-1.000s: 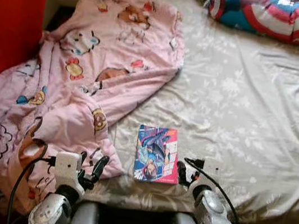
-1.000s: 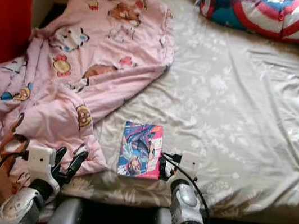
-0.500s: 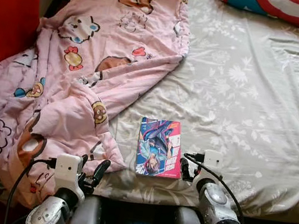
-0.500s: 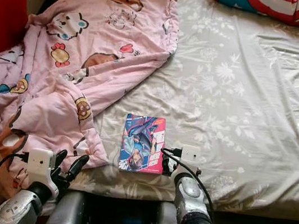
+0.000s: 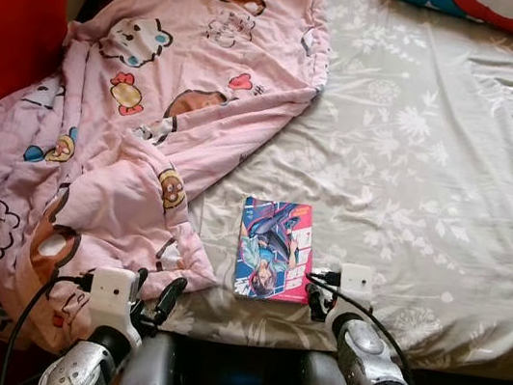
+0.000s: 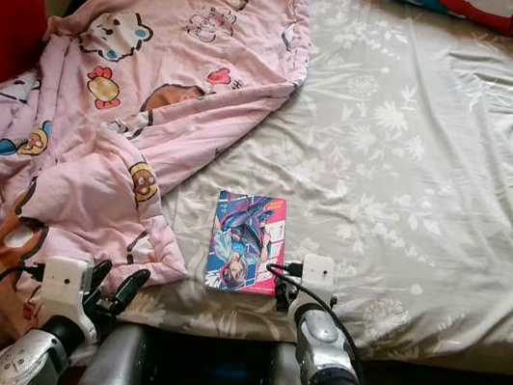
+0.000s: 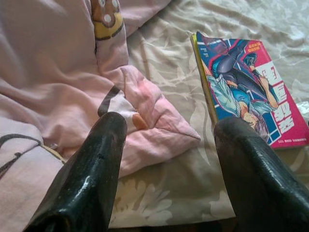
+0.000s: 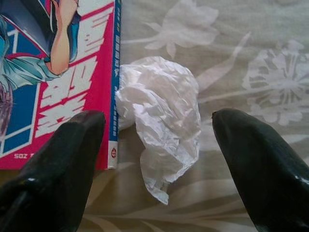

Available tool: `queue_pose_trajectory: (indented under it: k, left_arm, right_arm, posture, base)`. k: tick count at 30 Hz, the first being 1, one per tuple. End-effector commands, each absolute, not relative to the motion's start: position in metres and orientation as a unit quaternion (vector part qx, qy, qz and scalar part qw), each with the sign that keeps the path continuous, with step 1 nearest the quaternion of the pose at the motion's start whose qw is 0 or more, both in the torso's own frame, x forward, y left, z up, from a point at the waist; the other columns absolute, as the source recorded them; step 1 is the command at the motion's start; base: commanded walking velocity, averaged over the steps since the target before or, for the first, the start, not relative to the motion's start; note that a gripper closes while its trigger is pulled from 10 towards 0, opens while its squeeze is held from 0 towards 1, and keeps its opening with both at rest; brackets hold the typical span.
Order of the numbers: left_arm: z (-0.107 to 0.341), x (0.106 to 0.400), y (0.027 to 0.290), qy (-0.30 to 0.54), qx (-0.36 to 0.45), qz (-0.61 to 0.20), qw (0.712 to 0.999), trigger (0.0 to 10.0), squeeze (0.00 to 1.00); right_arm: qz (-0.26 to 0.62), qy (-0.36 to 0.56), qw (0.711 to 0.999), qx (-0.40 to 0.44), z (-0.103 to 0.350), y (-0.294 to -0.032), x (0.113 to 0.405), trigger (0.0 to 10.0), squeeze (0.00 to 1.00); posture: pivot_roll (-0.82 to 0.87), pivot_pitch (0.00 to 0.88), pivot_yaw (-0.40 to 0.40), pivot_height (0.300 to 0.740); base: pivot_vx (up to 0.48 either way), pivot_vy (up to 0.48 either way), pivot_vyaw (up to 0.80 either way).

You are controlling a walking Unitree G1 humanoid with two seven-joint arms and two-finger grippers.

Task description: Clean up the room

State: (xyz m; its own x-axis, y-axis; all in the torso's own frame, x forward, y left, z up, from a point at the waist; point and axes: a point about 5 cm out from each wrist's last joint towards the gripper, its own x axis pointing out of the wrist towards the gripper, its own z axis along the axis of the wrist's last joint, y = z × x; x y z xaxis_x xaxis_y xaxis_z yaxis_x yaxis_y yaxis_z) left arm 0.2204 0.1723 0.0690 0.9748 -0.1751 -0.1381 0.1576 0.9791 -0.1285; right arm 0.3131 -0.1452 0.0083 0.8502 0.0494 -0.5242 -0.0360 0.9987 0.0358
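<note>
Tidying barely begun: right gripper point(image 8: 157, 159), fingers wide, straddles crumpled tissue point(image 8: 161, 121) beside comic book point(image 5: 275, 249); left gripper point(image 7: 169, 164) open, blanket point(image 5: 129, 133) unmade.

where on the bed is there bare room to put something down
The widest free patch is the grey floral sheet, between the pink blanket and the striped pillow. The near edge is crowded: the comic book lies there with a crumpled tissue touching its spine, the open right gripper around the tissue. The open left gripper points at the blanket's corner.
</note>
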Motion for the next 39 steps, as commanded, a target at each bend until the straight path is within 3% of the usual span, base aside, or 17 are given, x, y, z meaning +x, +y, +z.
queue_pose_trajectory:
  k: [1,8,9,10,11,39]
  left_arm:
    - [0.065,0.214,0.172,0.091,-0.055,-0.085,0.991,10.0,0.00]
    - [0.065,0.212,0.172,0.095,-0.056,-0.084,0.990,10.0,0.00]
    - [0.065,0.212,0.173,0.096,-0.055,-0.084,0.990,10.0,0.00]
    - [0.064,0.212,0.173,0.097,-0.055,-0.084,0.990,10.0,0.00]
    - [0.065,0.212,0.173,0.097,-0.055,-0.084,0.990,10.0,0.00]
    - [0.065,0.216,0.171,0.098,-0.054,-0.086,0.990,10.0,0.00]
  right_arm:
    - [0.020,0.305,0.952,0.007,-0.004,-0.146,0.302,10.0,0.00]
    - [0.020,0.304,0.952,-0.010,-0.005,-0.147,0.301,10.0,0.00]
    - [0.019,0.301,0.953,-0.019,-0.004,-0.147,0.301,7.2,0.00]
    - [0.020,0.300,0.953,-0.026,-0.004,-0.147,0.302,7.2,0.00]
    - [0.024,0.300,0.953,-0.044,-0.005,-0.147,0.301,0.0,0.00]
    - [0.002,0.311,0.948,-0.072,-0.015,-0.158,0.289,0.0,0.00]
  posture:
    - [0.03,0.329,0.017,0.631]
    - [0.04,0.332,0.017,0.631]
    - [0.04,0.331,0.014,0.631]
    - [0.04,0.331,0.014,0.631]
    - [0.03,0.331,0.013,0.631]
    - [0.04,0.322,0.014,0.631]
  base:
    - [0.000,0.000,0.00]
    - [0.000,0.000,0.00]
    - [0.000,0.000,0.00]
    - [0.000,0.000,0.00]
    - [0.000,0.000,0.00]
    - [0.000,0.000,0.00]
